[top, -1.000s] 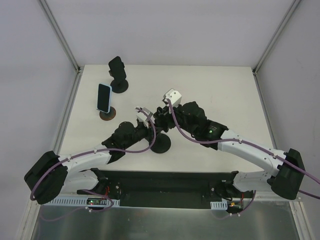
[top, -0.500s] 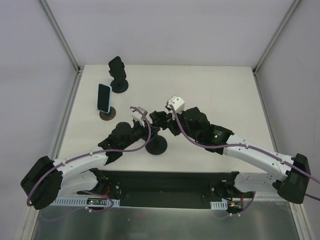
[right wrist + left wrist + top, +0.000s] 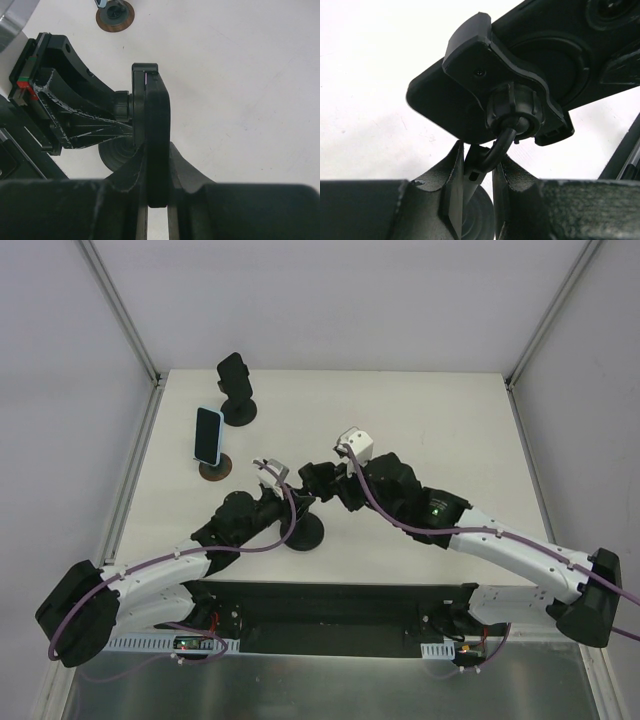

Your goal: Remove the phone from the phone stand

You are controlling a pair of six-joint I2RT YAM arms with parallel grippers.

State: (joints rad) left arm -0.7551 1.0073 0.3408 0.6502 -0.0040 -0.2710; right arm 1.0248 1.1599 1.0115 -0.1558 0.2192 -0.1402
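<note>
A black phone (image 3: 158, 125) stands edge-on in the cradle (image 3: 137, 100) of a black phone stand in the middle of the table. My right gripper (image 3: 157, 165) is shut on the phone's lower part, one finger on each face; it also shows in the top view (image 3: 322, 480). My left gripper (image 3: 478, 167) is shut on the stand's curved neck (image 3: 496, 150), just under the cradle's back (image 3: 480, 75); the top view shows it too (image 3: 284, 502). The stand's round base (image 3: 305, 533) rests on the table below both grippers.
A black-screened phone (image 3: 208, 435) with a light-blue edge stands on a brown-based stand (image 3: 214, 469) at the left. Another black phone on a black stand (image 3: 236, 390) is at the back left. White walls and metal rails border the table.
Both grippers, with the stand and phone between them, have shifted a little, the left one to the left, the right one to the right and toward the near edge. The grips look the same.
</note>
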